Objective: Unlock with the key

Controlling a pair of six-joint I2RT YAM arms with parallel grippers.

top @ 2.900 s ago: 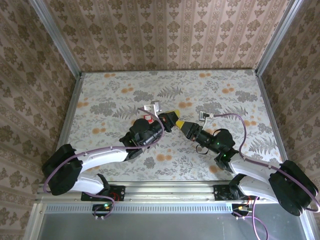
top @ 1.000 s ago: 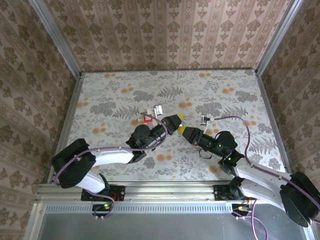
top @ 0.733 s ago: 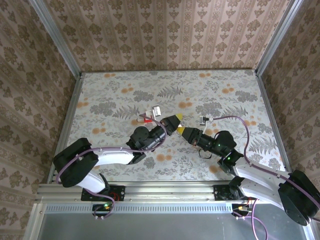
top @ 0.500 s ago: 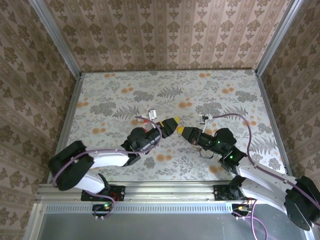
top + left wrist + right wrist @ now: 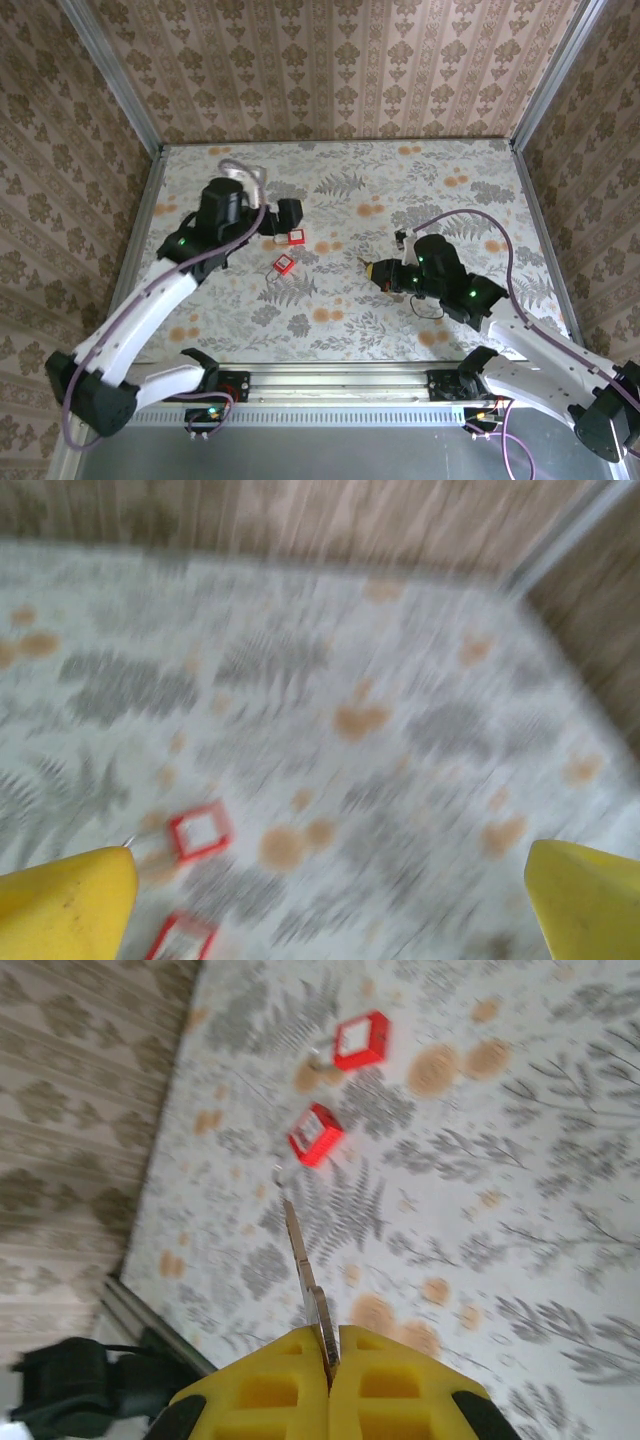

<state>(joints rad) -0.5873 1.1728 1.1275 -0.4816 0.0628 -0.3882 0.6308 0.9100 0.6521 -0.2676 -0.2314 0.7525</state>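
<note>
A tabletop (image 5: 420, 190) covered in a grey fern and orange blossom print sits inside patterned walls, seen from above and behind two robot arms.

The left arm rises from its base at the near left corner and stretches diagonally out over the left half of the tabletop. Its wrist bends toward the middle. The left end effector (image 5: 325, 905) is spread wide. In its own wrist camera, one yellow fingertip (image 5: 65, 905) sits at the lower left corner and the other at the lower right, with two red padlocks between them on the blurred tabletop.

Two small red padlocks lie on the tabletop left of centre, near each other but apart. The farther padlock (image 5: 296, 237) lies just beside the left end effector in the overhead view. The nearer padlock (image 5: 283, 264) lies a little closer to the arm bases.

The right arm reaches from the near right corner, bent at the elbow, with its forearm pointing left toward the centre. The right end effector (image 5: 328, 1360) has its yellow fingers pressed together, pinching a metal key (image 5: 303, 1265). The blade sticks straight out from the fingertips and aims toward the padlocks, well apart from both.
</note>
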